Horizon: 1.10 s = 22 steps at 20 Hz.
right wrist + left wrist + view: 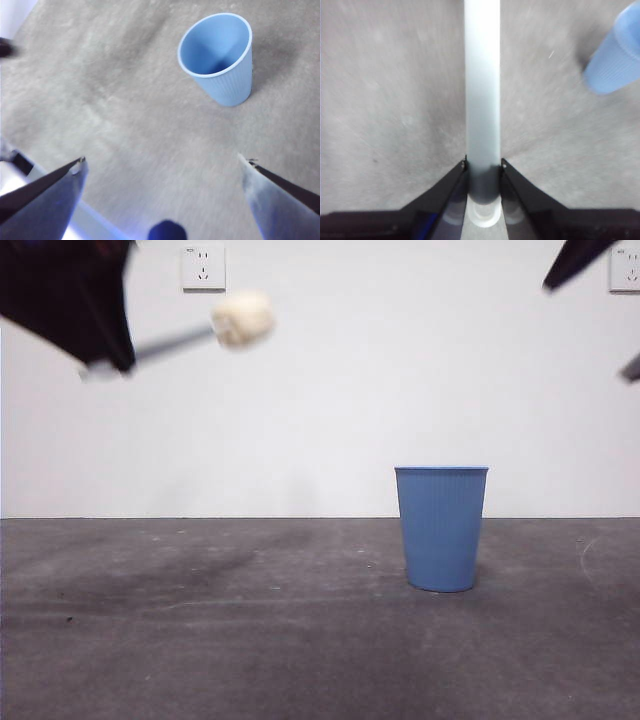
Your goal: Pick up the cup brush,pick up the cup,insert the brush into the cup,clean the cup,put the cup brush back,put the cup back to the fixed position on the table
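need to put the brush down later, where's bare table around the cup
Bare table runs wide on the side of the blue cup below the left gripper holding the cup brush. In front is bare too. Only the cup's spot is taken.

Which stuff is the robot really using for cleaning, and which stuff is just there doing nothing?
For the job:
- cup brush, held up in the air by the left hand
- blue cup, standing upright on the table
- right hand, open in the air to the right of the cup

Just there:
- two wall sockets on the white wall
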Motion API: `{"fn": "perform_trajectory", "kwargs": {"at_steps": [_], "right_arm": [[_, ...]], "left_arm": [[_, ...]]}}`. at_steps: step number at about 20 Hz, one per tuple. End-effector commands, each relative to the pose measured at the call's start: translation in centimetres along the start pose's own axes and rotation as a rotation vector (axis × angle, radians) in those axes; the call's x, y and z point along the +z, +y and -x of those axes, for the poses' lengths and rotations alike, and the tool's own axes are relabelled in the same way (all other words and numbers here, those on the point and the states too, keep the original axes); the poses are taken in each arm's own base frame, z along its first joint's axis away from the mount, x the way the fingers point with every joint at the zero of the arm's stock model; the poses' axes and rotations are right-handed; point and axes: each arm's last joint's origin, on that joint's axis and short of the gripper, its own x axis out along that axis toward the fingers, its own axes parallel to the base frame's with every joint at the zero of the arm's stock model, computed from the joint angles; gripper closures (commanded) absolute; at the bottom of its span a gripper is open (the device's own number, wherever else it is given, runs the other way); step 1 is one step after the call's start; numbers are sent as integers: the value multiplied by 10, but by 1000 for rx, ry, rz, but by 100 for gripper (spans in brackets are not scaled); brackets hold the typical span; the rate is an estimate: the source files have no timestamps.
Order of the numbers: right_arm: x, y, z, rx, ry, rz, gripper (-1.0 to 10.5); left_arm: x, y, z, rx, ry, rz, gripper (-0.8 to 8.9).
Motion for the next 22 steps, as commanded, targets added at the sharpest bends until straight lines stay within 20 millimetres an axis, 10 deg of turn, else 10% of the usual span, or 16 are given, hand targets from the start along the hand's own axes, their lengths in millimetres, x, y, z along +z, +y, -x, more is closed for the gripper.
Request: {"fn": "perform_trajectory", "kwargs": {"at_steps": [1, 8, 22], "right_arm": [[-14, -8, -19, 13, -19, -26, 441], [-54, -23, -60, -95, -120, -13, 442], [-59, -50, -152, -127, -170, 143, 441]], "left_arm": [[-6, 5, 23, -5, -45, -8, 822], [-22, 13, 62, -11, -72, -6, 822], [-23, 13, 62, -10, -62, -30, 822]]}}
